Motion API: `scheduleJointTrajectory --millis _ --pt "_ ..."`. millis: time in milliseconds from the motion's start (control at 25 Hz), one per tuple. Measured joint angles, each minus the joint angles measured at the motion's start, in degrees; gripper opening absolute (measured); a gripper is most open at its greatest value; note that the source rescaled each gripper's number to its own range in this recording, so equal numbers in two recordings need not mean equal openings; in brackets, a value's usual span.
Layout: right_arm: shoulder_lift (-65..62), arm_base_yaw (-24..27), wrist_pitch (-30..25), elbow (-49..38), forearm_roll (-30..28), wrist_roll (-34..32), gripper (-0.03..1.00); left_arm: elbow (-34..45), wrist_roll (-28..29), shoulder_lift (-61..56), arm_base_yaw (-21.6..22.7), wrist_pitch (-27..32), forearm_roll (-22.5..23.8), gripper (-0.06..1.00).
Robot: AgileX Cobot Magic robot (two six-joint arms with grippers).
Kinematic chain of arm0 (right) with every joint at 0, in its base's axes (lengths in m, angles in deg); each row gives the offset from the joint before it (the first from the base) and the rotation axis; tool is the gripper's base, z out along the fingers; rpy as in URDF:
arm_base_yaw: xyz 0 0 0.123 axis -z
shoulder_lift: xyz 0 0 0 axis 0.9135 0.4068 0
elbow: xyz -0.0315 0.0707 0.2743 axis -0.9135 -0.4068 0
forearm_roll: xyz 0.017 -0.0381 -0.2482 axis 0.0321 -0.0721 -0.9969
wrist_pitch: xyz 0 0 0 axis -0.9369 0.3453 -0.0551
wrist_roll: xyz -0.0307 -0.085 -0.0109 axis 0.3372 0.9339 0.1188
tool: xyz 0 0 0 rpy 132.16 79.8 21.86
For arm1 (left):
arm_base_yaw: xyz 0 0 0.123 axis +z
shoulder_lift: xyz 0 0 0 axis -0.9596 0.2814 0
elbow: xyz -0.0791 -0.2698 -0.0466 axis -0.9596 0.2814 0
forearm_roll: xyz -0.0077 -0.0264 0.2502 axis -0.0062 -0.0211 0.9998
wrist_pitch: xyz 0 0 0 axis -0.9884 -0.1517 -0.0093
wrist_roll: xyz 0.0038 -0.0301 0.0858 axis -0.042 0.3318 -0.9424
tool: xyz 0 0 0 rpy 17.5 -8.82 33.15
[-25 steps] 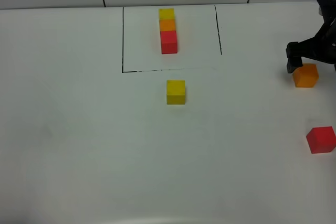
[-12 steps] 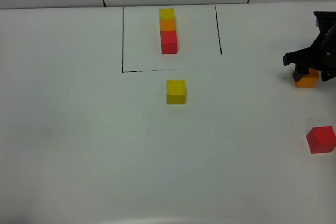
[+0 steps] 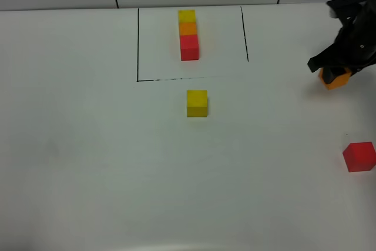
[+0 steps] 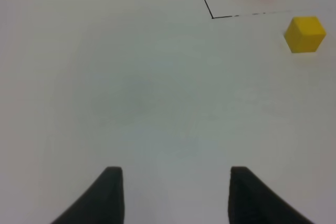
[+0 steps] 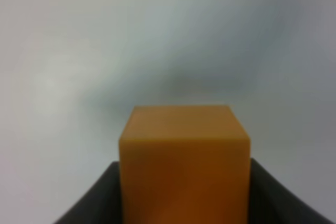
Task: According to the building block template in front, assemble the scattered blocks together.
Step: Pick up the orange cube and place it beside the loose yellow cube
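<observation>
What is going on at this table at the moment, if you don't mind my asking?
The robot is copying the template row of yellow, orange and red cubes inside the drawn black frame. Its right hand is shut on the loose orange cube near the table's right edge. The loose yellow cube sits just outside the frame's near line, and the loose red cube lies far right. The left hand holds nothing.

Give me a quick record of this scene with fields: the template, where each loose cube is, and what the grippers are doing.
template: yellow-orange-red row inside the drawn frame
yellow cube: alone, just outside the frame's near line
orange cube: clamped in the right gripper
red cube: near the table's right edge, untouched
left gripper: empty, jaws apart
</observation>
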Motion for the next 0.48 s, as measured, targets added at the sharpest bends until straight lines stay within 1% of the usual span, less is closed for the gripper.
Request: scheduleJointTrajectory --millis 120,160,240,320,400,480 --pt "-0.4 -5.4 -3.1 0.1 2.1 12.8 0.03 0.0 0.0 0.0 0.0 0.0 0.0 0.04" --pt "-0.4 -7.4 -3.8 0.1 2.0 16.4 0.03 0.0 0.0 0.0 0.0 0.0 0.0 0.04" --pt "-0.4 -11.4 -4.3 0.1 0.2 21.8 0.03 0.0 0.0 0.0 0.0 0.0 0.0 0.04" --pt "-0.4 -15.3 -4.2 0.4 -2.6 24.7 0.03 0.0 0.0 0.0 0.0 0.0 0.0 0.04" --pt "-0.3 -18.0 -3.8 0.6 -5.5 26.3 0.03 0.0 0.0 0.0 0.0 0.0 0.0 0.04" --pt "0.4 -20.0 -3.8 1.5 -6.4 28.5 0.03 0.0 0.0 0.0 0.0 0.0 0.0 0.04"
